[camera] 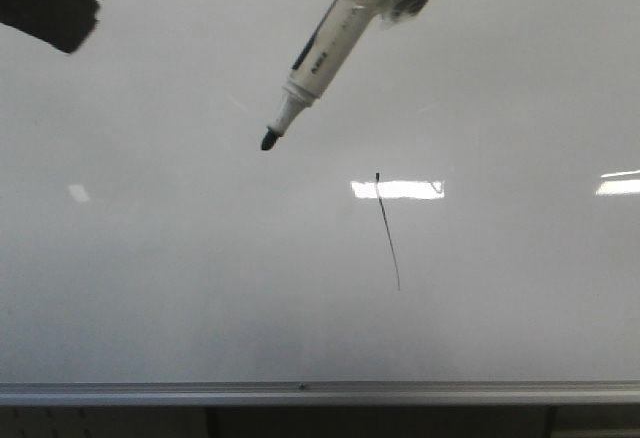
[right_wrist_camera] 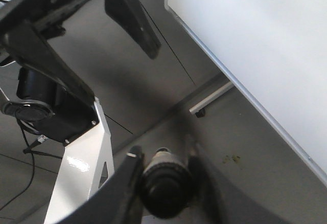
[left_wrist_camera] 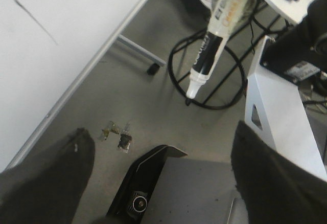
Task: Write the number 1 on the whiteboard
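The right end effector (right_wrist_camera: pixel 163 183) is clamped on the marker (camera: pixel 330 43), a light, stiff, slick barrel (best held mid-body). Its tip hangs off the whiteboard (camera: pixel 150 288), left of the number 1 (camera: pixel 387 230). The left end effector (left_wrist_camera: pixel 163 168) is apart.

One whiteboard (camera: pixel 150 288) fills the front view, with one silver rail (camera: pixel 300 391) along its near edge. One black stroke, the number 1 (camera: pixel 388 233), stands right of centre. One marker (camera: pixel 330 53) hangs above and to the left of it, tip clear of the board. Three bright light reflections (camera: pixel 398 189) show on the gloss: one small at left, one by the stroke's top, one at the right edge.
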Controlling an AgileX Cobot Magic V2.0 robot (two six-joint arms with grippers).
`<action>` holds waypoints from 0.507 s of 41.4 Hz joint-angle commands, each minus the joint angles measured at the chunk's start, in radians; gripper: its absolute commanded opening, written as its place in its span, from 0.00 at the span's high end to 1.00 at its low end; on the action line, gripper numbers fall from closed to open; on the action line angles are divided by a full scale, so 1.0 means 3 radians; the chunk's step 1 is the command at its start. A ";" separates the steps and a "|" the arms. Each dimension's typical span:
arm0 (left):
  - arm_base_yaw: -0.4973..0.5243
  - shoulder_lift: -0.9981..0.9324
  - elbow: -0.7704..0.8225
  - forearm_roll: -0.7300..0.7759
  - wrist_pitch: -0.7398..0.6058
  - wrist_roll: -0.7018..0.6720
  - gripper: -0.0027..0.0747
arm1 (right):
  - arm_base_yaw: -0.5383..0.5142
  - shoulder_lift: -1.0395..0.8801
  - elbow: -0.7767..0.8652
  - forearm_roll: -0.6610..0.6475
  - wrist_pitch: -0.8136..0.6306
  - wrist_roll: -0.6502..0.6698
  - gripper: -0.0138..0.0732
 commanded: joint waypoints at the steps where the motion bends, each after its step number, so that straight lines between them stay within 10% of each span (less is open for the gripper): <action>1: -0.0309 0.0146 -0.0268 -0.0074 -0.0042 0.0014 0.29 | -0.0013 -0.0092 -0.0119 0.0327 0.0086 -0.0052 0.91; 21: -0.1000 0.0683 -0.0771 -0.0021 -0.0090 0.0014 0.29 | -0.0013 -0.0092 -0.0119 0.0445 0.0160 -0.0149 0.91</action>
